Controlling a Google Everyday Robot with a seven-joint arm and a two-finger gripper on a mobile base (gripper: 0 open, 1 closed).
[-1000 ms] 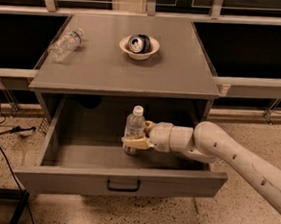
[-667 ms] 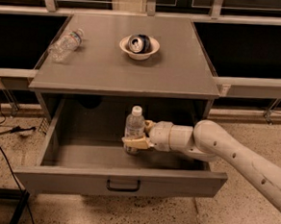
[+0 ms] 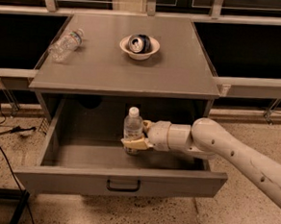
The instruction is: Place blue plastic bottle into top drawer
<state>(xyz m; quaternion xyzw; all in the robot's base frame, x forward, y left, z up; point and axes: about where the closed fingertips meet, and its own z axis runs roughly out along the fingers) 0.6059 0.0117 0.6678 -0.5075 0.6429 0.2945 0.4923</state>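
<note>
The blue plastic bottle (image 3: 132,129) stands upright inside the open top drawer (image 3: 121,182), near its middle; its white cap and clear upper part show, its lower half is hidden by the fingers. My gripper (image 3: 134,143) reaches in from the right on a white arm and is shut on the bottle's lower half. The drawer is pulled fully out, its black handle (image 3: 123,185) at the front.
On the cabinet top (image 3: 172,73), a smaller clear bottle (image 3: 65,44) lies on its side at the far left, and a white bowl (image 3: 140,46) holds a crushed can. Black cables (image 3: 3,138) run over the floor at left.
</note>
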